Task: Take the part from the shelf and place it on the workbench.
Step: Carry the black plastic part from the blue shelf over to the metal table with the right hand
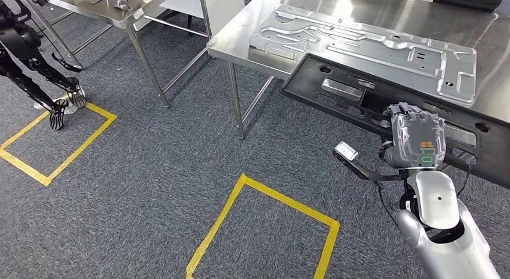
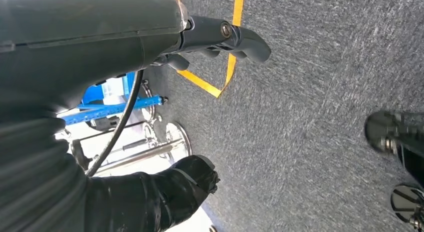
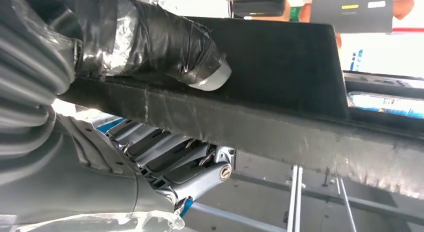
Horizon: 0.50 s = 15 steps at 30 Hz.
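Presently we record the right hand gripping the near edge of the black part, which is held up at the edge of the steel workbench beside a silver panel, while our left hand hangs empty, fingers apart, over carpet.

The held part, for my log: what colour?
Black part; clearest in the head view, right hand gripping it.
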Motion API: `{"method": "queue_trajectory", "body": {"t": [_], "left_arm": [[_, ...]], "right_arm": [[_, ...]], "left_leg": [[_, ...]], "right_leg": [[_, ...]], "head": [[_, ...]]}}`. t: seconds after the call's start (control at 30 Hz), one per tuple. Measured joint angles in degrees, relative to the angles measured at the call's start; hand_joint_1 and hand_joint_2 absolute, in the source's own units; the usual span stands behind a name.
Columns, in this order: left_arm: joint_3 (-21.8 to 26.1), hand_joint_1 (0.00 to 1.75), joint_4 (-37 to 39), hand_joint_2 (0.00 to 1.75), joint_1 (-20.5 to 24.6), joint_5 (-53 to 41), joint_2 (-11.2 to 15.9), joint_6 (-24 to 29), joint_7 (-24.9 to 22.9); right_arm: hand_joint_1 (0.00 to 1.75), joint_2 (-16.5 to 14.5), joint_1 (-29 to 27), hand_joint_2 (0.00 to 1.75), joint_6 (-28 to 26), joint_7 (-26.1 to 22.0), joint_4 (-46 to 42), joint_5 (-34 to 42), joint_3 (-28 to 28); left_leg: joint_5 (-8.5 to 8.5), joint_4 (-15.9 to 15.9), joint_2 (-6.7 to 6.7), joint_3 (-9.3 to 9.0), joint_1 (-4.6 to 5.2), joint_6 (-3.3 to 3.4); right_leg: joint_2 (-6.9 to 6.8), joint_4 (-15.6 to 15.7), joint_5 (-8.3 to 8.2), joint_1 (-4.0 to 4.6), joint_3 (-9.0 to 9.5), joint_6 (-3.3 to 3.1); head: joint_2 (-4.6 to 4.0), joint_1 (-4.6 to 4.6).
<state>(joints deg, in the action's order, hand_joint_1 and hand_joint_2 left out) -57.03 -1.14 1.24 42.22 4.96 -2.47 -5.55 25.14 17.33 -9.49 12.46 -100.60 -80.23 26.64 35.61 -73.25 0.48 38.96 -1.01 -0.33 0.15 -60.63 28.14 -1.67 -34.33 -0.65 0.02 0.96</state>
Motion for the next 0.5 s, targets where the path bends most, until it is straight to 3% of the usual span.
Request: {"method": "queue_trajectory", "body": {"t": [0.03,0.07,0.13,0.2,0.27,0.37,0.43,0.5], "left_arm": [[0.00,0.00,0.00,1.75,-0.02,0.08,0.12,-0.13,-0.08],[-0.01,0.00,0.00,1.75,-0.05,0.14,0.25,-0.28,-0.17],[-0.02,0.00,0.00,1.75,-0.16,0.23,0.60,-0.52,-0.33],[-0.02,0.00,-0.02,1.75,-0.23,0.26,1.17,-0.65,-0.43],[-0.02,0.00,-0.05,1.75,-0.20,0.28,1.63,-0.68,-0.49],[-0.07,0.00,-0.19,1.75,-0.18,0.37,1.88,-0.60,-0.58],[-0.11,0.00,-0.31,1.75,-0.24,0.45,1.87,-0.60,-0.67],[-0.13,0.00,-0.40,1.75,-0.28,0.47,1.86,-0.60,-0.74]], "right_arm": [[1.75,-0.51,0.42,1.75,0.21,0.02,0.40,-0.08,0.36],[1.75,-1.08,0.91,1.75,0.42,0.02,0.82,-0.19,0.74],[1.75,-2.13,1.90,1.75,0.69,0.04,1.59,-0.45,1.48],[1.75,-2.94,2.78,1.75,0.86,0.08,2.23,-0.67,2.10],[1.75,-3.45,3.36,1.75,1.02,0.17,2.86,-0.77,2.68],[1.75,-3.75,3.95,1.75,1.01,0.56,3.51,-0.79,3.41],[1.75,-3.78,4.53,1.75,0.90,0.95,3.78,-0.79,3.85],[1.75,-3.79,4.79,1.75,0.83,1.22,4.11,-0.79,4.25]], "left_leg": [[0.00,-2.28,-0.02,1.76,0.04,0.16],[-1.24,-2.34,-0.06,2.49,0.15,0.47],[-6.36,3.94,-0.28,0.81,0.70,1.76],[-9.58,10.62,-0.56,-1.92,1.34,3.28],[-9.59,12.77,-0.68,-2.98,1.72,3.94],[-9.80,15.06,-0.57,-4.29,1.43,3.80],[-9.92,16.37,-0.45,-5.47,1.06,3.66],[-9.45,16.54,-0.43,-6.15,1.01,3.76]], "right_leg": [[0.12,0.00,0.19,0.25,0.23,-0.21],[0.30,0.00,0.42,0.52,0.55,-0.38],[0.64,0.03,0.98,0.95,1.39,-0.55],[0.81,0.15,1.47,1.20,1.98,-0.41],[0.85,0.45,1.65,1.09,2.14,0.01],[0.57,0.48,2.14,1.00,2.31,0.86],[0.24,-3.46,4.05,0.94,0.34,1.26],[0.19,-10.50,6.38,0.76,-3.83,1.63]], "head": [[0.00,0.00],[0.00,0.01],[0.00,0.01],[-0.01,-0.10],[-0.01,-0.14],[0.00,-0.12],[0.00,-0.15],[0.00,-0.16]]}}
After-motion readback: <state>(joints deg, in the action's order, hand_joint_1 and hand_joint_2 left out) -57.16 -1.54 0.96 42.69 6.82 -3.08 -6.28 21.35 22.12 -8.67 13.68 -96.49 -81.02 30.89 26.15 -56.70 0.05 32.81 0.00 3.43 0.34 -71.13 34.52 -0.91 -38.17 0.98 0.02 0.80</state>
